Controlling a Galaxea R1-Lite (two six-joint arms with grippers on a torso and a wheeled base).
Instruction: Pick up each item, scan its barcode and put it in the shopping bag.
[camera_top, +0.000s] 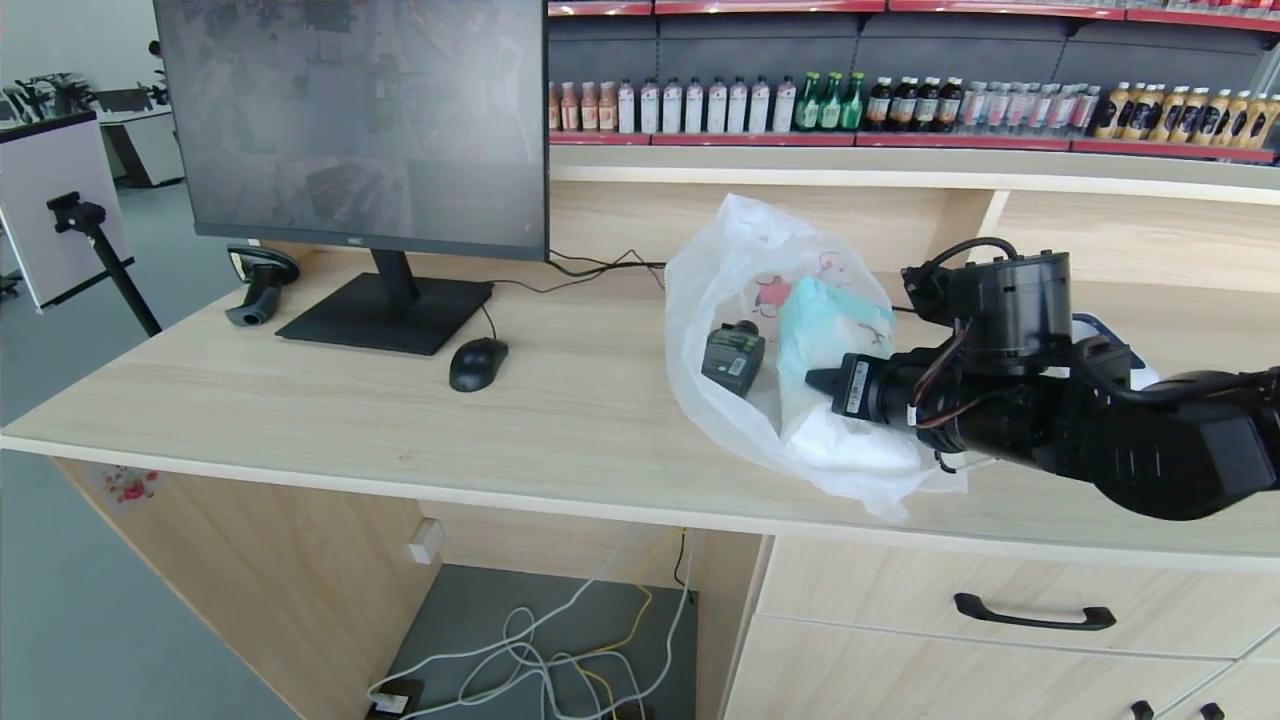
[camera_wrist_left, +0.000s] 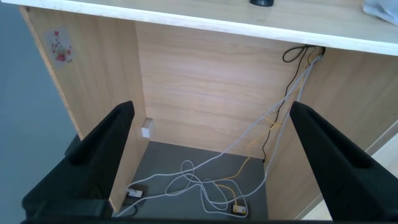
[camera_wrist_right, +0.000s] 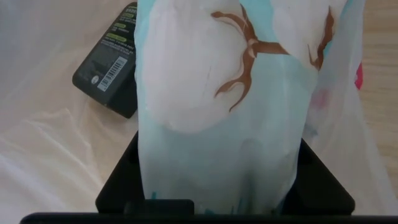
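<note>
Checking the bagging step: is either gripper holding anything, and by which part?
The right gripper is shut on the pale blue and white packet, clamped across one end, inside the clear plastic shopping bag. The left gripper is open, holding nothing.

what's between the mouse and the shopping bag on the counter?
Nothing: the head view shows bare counter between the mouse and the shopping bag.

Translucent white shopping bag (camera_top: 700, 300) lies slumped on the surface (camera_top: 560, 420). Inside it sits a small dark packet (camera_top: 733, 358) with its barcode label showing. Just beside that, a soft teal-and-white pack (camera_top: 835, 325) sits between the fingers of the right claw (camera_top: 835, 378).
</note>
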